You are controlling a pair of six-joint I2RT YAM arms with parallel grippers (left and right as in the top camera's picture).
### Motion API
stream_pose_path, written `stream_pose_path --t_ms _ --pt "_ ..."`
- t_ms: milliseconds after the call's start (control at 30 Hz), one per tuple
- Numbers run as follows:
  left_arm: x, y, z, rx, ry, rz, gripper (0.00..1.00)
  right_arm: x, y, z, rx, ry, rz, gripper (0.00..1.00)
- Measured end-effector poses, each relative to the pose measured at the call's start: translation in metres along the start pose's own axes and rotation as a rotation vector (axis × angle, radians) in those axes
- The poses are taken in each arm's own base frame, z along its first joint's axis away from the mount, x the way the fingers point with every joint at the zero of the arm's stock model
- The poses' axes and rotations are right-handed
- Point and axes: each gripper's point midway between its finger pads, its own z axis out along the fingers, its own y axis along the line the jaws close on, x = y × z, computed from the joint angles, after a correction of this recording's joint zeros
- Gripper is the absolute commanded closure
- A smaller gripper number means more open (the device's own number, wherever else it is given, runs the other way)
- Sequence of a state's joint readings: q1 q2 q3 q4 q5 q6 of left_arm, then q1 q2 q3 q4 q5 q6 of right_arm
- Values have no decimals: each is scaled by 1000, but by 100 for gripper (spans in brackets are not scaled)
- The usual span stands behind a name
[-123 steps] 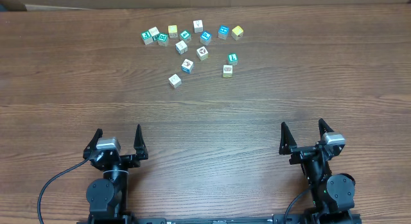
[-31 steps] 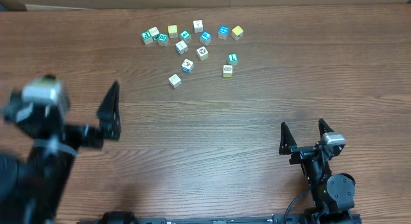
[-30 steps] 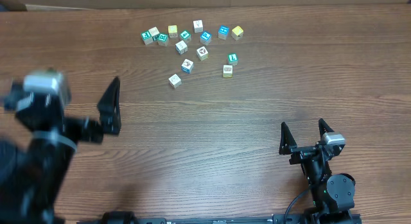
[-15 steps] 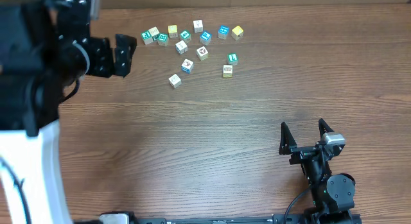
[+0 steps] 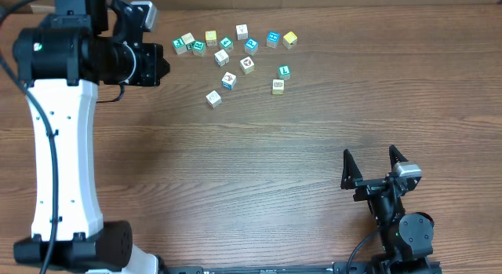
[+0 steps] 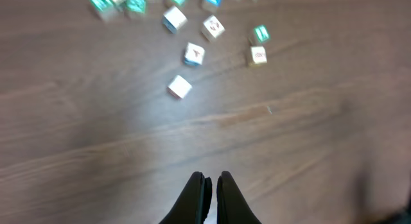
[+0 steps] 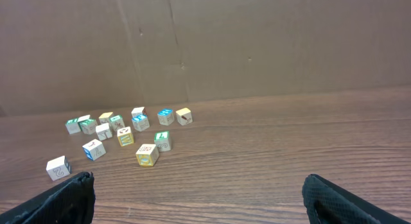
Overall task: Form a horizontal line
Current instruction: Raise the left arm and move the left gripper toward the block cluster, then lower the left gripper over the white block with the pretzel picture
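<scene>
Left wrist view: motion-blurred throughout. The cubes [image 6: 180, 86] are smeared and their face pictures unreadable, and those nearest the far edge of the desk [image 6: 302, 153] are cut by the picture's top edge.

Overhead view: cube pictures too small to read; the left jaws are hidden beneath the wrist housing [image 5: 135, 62].

Right wrist view: right jaws cropped at both lower corners, with only dark tips visible.

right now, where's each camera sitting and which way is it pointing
Overhead: above the table, looking straight down; shows the white left arm and the right gripper, open.
Left wrist: on the left arm, looking down at the cubes; its shut left gripper shows at bottom.
Right wrist: low by the near edge, facing level toward the back wall; open fingers in the bottom corners.
All three share the cubes, including the lone white cube nearest the robot.
</scene>
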State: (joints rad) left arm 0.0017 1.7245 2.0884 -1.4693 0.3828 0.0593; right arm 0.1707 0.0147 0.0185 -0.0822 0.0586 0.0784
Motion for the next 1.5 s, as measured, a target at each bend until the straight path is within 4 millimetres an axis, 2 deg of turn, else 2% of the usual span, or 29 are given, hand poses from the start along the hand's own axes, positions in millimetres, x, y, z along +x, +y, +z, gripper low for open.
stream_pose_path --t_ms 67,133,233,367,500,833,933,1067,1133,1300,1400,1500 --pt "4 0 8 21 34 -15 95 0 0 0 0 0 0 0" --pt "7 0 16 38 69 -30 89 0 0 0 0 0 0 0" --pt "11 3 30 53 119 -53 87 0 0 0 0 0 0 0" --pt "15 9 46 62 171 -81 79 0 0 0 0 1 0 0" --pt "17 16 60 50 207 -123 77 0 0 0 0 0 0 0" --pt "19 42 62 -107 213 -240 69 0 0 0 0 0 0 0" --pt "16 47 63 -146 198 -263 59 0 0 0 0 0 0 0" --pt "13 49 65 -203 181 -275 39 0 0 0 0 0 0 0" --pt "11 49 66 -230 171 -278 34 0 0 0 0 0 0 0" --pt "8 49 68 -259 154 -284 33 0 0 0 0 0 0 0" --pt "5 51 68 -273 140 -291 23 0 0 0 0 1 0 0" --pt "3 53 68 -285 131 -297 7 0 0 0 0 0 0 0"
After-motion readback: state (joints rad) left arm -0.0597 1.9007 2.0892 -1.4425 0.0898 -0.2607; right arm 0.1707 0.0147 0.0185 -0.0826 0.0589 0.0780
